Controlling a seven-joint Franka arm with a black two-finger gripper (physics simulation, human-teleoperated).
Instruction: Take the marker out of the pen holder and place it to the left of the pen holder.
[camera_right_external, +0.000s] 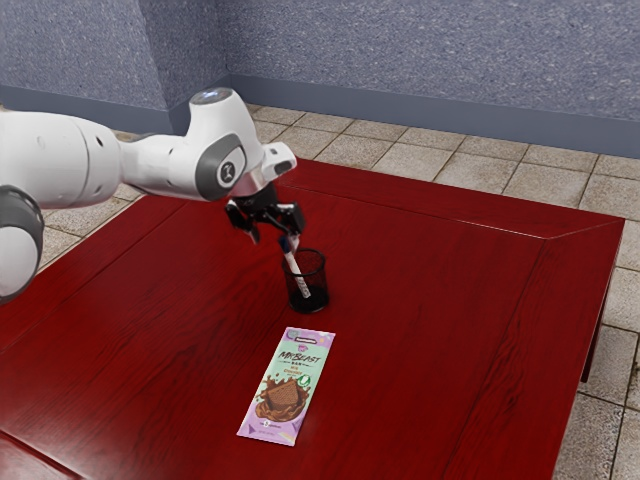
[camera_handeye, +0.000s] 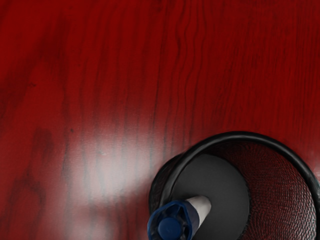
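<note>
Our fingers (camera_right_external: 297, 217) are spread apart, with nothing pinched between them. The marker (camera_right_external: 298, 272) is in the pen holder (camera_right_external: 321, 274), below our fingers, leaning on the rim with its blue end (camera_handeye: 170, 228) up. That end is close to one finger, not in the middle of the gap. If we go straight down, that finger could bump the marker and push it deeper or tip the pen holder over on the table (camera_right_external: 430, 330). If we pinch just the tip, it could slip out, or the pen holder could come up with it.
</note>
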